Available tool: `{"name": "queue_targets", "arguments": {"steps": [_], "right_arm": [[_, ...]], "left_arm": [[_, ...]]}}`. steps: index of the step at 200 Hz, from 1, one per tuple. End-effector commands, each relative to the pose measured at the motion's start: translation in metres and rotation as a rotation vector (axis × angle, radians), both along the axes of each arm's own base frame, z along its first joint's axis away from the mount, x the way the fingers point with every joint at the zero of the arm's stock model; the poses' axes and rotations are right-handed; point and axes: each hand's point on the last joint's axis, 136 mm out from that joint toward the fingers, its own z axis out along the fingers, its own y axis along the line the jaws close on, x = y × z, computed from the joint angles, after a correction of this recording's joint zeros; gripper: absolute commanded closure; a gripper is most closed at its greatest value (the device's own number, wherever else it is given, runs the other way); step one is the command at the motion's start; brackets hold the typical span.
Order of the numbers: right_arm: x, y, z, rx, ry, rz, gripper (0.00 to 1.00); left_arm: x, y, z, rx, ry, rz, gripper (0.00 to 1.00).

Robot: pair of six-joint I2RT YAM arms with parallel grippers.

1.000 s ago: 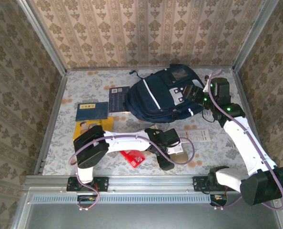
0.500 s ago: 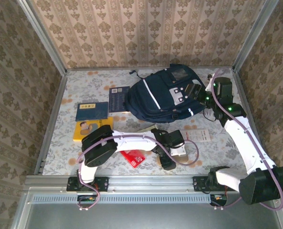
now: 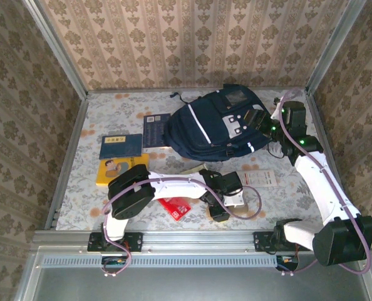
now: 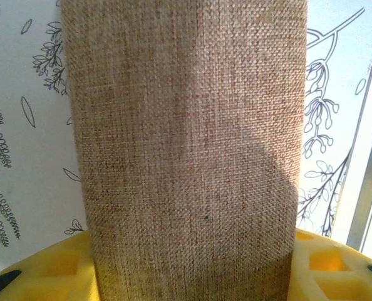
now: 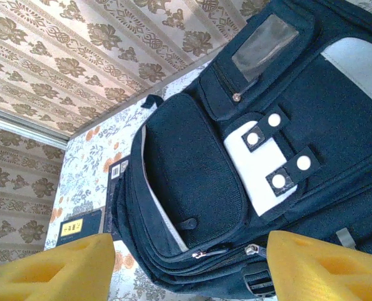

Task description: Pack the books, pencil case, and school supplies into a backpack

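The left hand straddles the burlap pencil case lying in front of the backpack; whether it is clenched yet I cannot tell. It should squeeze the middle firmly before lifting, lest the soft case sag. The right hand, at the backpack's right, is released.

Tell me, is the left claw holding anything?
A tan woven pouch lies between the left claw's fingers, across its width; whether they grip it cannot be told.
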Motion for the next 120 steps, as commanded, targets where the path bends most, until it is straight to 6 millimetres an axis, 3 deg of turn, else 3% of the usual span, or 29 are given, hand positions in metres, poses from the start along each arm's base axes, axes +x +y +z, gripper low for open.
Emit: {"name": "queue_targets", "arguments": {"steps": [1, 55, 99, 120], "right_arm": [[-0.001, -0.004, 0.006, -0.023, -0.020, -0.008, 0.34], [0.005, -0.005, 0.005, -0.021, -0.026, -0.021, 0.34], [0.023, 0.020, 0.001, 0.011, -0.014, 0.092, 0.39], [0.034, 0.051, -0.005, 0.017, 0.022, 0.211, 0.40]], "left_arm": [[0.012, 0.008, 0.024, -0.043, -0.007, 0.031, 0.68], [0.053, 0.035, 0.093, -0.154, -0.072, 0.209, 0.66], [0.119, 0.093, 0.140, -0.275, -0.037, 0.619, 0.63], [0.155, 0.130, 0.157, -0.345, 0.022, 0.863, 0.60]]}}
